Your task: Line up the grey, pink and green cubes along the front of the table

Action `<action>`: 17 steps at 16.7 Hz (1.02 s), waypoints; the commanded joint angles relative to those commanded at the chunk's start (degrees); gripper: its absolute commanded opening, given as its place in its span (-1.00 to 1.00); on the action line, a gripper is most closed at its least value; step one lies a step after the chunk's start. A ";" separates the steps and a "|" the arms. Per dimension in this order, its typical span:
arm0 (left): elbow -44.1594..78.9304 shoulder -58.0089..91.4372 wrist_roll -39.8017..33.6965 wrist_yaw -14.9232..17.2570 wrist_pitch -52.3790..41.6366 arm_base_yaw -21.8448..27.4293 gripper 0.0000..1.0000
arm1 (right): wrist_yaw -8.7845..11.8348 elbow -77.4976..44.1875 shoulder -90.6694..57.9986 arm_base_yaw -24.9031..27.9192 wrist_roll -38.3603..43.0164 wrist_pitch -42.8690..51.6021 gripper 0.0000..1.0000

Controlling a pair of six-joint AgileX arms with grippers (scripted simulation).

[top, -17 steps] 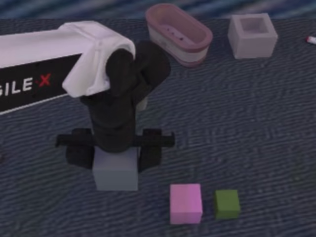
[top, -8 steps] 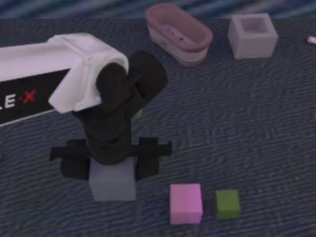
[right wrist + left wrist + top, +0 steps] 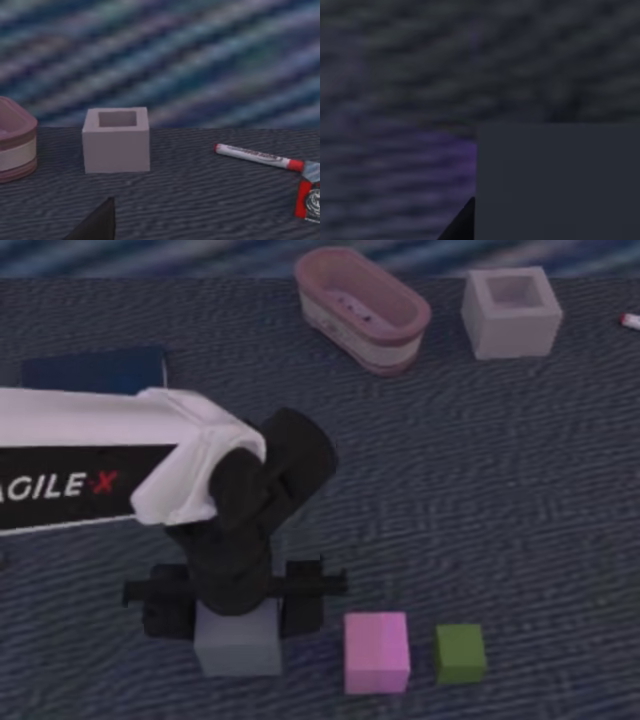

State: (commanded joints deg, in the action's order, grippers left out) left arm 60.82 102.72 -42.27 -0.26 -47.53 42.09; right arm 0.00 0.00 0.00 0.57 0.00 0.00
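My left gripper is shut on the grey cube, one dark finger on each side of it, near the table's front edge. In the left wrist view the grey cube fills the near corner. The pink cube sits to the right of the grey one with a gap between them. The smaller green cube lies just right of the pink one. The three stand roughly in a row. My right gripper is outside the top view, parked low near the back right; only a dark corner of it shows.
A pink oval tub and a hollow pale box stand at the back. A blue book lies at the back left. A red-capped marker and a red-and-white item lie at the far right.
My left arm has carried the grey cube toward the front of the table and a little to the right, closer to the pink cube. The blue book has come into sight behind the arm.
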 joint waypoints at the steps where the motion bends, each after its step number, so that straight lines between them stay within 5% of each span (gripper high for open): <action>1: -0.73 0.39 -0.01 0.01 0.86 0.04 -1.00 | 0.00 0.00 0.00 0.00 0.00 0.00 1.00; 5: -0.94 0.50 -0.02 0.02 1.09 0.06 -1.00 | 0.00 0.00 0.00 0.00 0.00 0.00 1.00; 17: -0.94 0.50 -0.02 0.02 1.09 0.06 0.81 | 0.00 0.00 0.00 0.00 0.00 0.00 1.00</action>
State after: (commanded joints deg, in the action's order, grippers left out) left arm 59.88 103.22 -42.29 -0.24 -46.44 42.15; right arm 0.00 0.00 0.00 0.57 0.00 0.00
